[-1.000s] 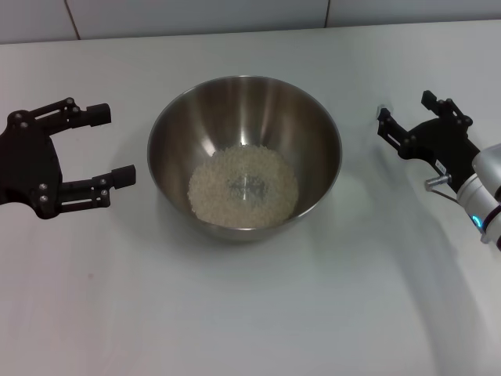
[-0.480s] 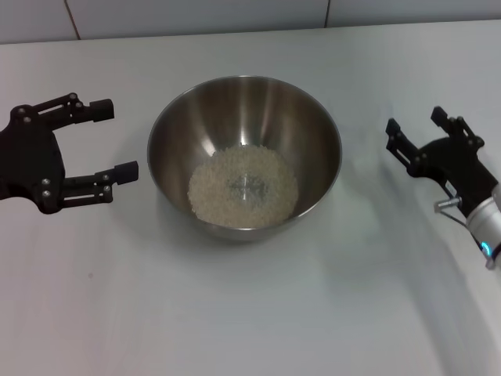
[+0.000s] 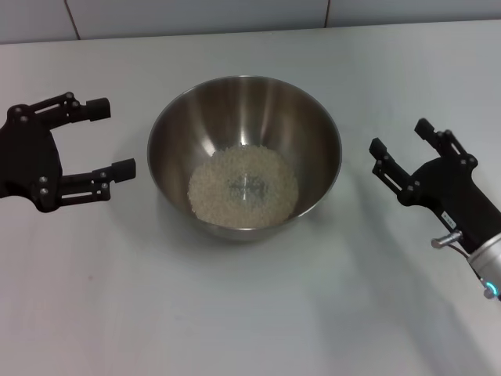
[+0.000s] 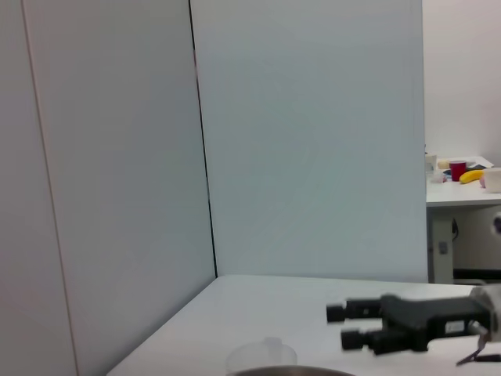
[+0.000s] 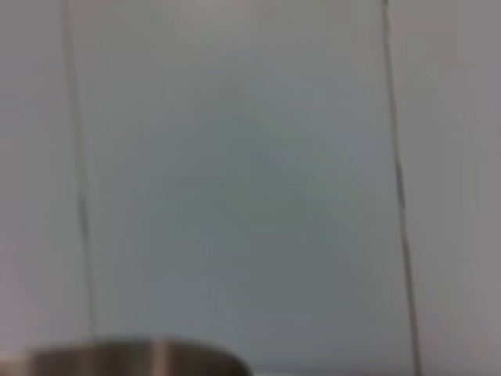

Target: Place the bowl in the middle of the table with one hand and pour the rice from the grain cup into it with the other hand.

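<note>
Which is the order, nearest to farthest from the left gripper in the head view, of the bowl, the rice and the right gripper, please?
Measured from the left gripper, at the table's left:
1. The bowl: its rim lies just beside that gripper.
2. The rice: heaped in the bowl's bottom.
3. The right gripper: beyond the bowl, on the right.

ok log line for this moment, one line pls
bowl: mid table, holds rice | left end effector: open, beside bowl, empty | right end effector: open, empty, other side of bowl

Bowl (image 3: 244, 149) blocks mid-table (image 3: 235, 313); open room beside both spread pincers
</note>
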### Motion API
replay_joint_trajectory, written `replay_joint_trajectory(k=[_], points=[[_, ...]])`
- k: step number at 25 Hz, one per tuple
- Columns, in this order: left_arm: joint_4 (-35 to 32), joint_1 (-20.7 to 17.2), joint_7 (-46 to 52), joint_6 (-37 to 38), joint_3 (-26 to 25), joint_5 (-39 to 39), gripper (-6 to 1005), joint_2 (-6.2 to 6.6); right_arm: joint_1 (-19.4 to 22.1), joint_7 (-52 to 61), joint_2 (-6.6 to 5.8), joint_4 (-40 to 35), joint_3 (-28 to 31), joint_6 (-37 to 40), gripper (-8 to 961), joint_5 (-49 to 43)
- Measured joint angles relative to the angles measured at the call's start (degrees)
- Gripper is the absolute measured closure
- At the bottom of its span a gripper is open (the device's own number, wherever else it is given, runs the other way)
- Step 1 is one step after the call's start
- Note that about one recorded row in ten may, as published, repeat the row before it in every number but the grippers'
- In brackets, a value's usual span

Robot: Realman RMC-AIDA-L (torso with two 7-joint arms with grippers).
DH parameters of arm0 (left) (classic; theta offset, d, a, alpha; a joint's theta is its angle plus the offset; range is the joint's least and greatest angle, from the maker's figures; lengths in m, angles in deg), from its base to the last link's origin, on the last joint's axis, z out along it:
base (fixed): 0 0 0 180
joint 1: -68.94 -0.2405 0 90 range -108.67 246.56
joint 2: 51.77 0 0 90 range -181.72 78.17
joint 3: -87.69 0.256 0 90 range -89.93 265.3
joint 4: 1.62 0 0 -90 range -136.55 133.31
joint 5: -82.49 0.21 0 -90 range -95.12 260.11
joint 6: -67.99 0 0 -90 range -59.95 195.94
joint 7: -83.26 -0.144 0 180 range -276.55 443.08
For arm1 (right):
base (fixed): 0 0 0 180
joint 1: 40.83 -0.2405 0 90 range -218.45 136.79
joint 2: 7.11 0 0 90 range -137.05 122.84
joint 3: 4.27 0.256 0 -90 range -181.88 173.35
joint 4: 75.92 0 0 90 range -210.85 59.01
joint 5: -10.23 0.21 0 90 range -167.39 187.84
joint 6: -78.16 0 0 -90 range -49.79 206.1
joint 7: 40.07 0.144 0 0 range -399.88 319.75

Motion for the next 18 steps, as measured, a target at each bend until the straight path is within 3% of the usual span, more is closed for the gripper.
replay_joint_trajectory(k=[4,9,11,15,16,18], points=[[0.12,-0.63,-0.06,0.21,0.19,-0.01,170,-0.03,0.09,1.96,-1.09,-0.75,-0.09,7.11,170,-6.03],[0.17,-1.03,-0.12,0.47,0.26,-0.05,170,-0.05,-2.93,11.86,-5.34,-2.64,-0.11,14.0,170,-17.28],[0.23,-1.37,-0.13,0.49,0.37,0.05,170,-0.07,-6.14,18.11,-6.95,-6.71,-0.12,19.5,171,-22.26],[0.63,-1.52,-0.14,0.63,0.5,0.06,170,-0.08,-10.74,23.9,-7.41,-12.83,-0.11,23.01,171,-25.15],[0.87,-1.53,-0.15,0.66,0.52,0.06,170,-0.09,-13.85,26.09,-6.95,-17.12,-0.12,23.87,171,-27.14],[1.51,-1.57,-0.26,0.69,0.84,0.06,170,-0.09,-15.27,26.9,-6.58,-19.31,-0.2,24.17,171,-28.01]])
